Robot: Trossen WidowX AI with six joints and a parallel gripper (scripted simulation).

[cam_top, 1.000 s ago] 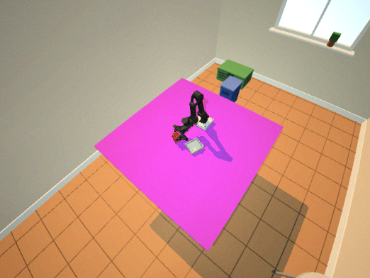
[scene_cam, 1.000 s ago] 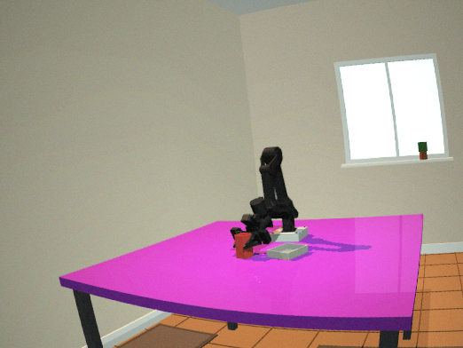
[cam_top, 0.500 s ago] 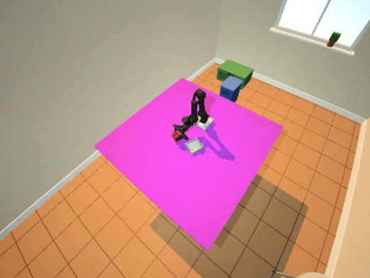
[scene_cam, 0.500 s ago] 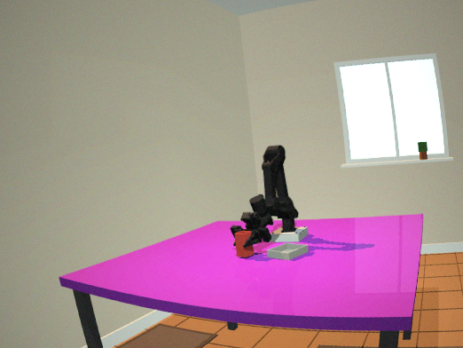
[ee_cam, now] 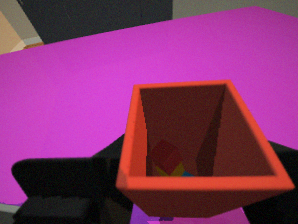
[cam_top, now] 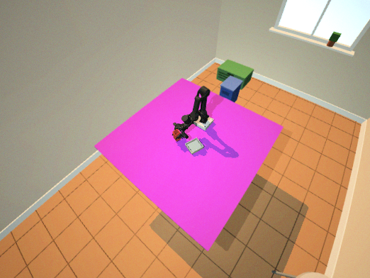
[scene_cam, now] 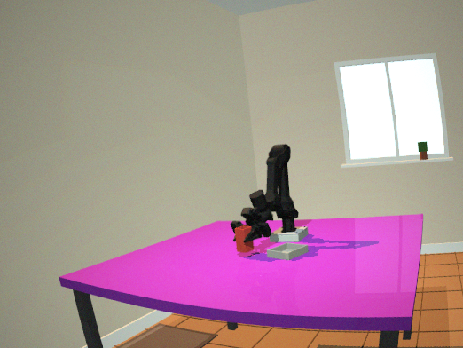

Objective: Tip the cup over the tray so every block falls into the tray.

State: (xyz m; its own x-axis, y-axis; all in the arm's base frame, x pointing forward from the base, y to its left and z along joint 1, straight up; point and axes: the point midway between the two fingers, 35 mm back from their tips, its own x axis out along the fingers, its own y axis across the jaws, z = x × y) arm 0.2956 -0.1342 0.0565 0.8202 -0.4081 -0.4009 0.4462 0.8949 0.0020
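On magenta worktop point(cam_top: 198, 188) point(scene_cam: 248, 284) point(ee_cam: 75, 100), has end effector point(cam_top: 178, 134) point(scene_cam: 241, 239) point(ee_cam: 174, 125) left-edge side of pale tray point(cam_top: 194, 145) point(scene_cam: 277, 254) in exterior view, gripping upright red cup point(cam_top: 176, 134) point(scene_cam: 243, 244) point(ee_cam: 200, 197), small blocks point(ee_cam: 166, 157) inside, so probably needs shifting toward right edge before tipping.

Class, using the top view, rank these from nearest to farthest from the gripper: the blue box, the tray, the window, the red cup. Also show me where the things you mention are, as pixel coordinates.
1. Red cup point(cam_top: 176, 135) point(scene_cam: 243, 240) point(ee_cam: 205, 182): between the fingers of the gripper point(cam_top: 178, 134).
2. Tray point(cam_top: 194, 152) point(scene_cam: 279, 255): on the table, just beside the gripper.
3. Blue box point(cam_top: 230, 91): past the table's far edge.
4. Window point(cam_top: 301, 15) point(scene_cam: 368, 111): high on the wall.
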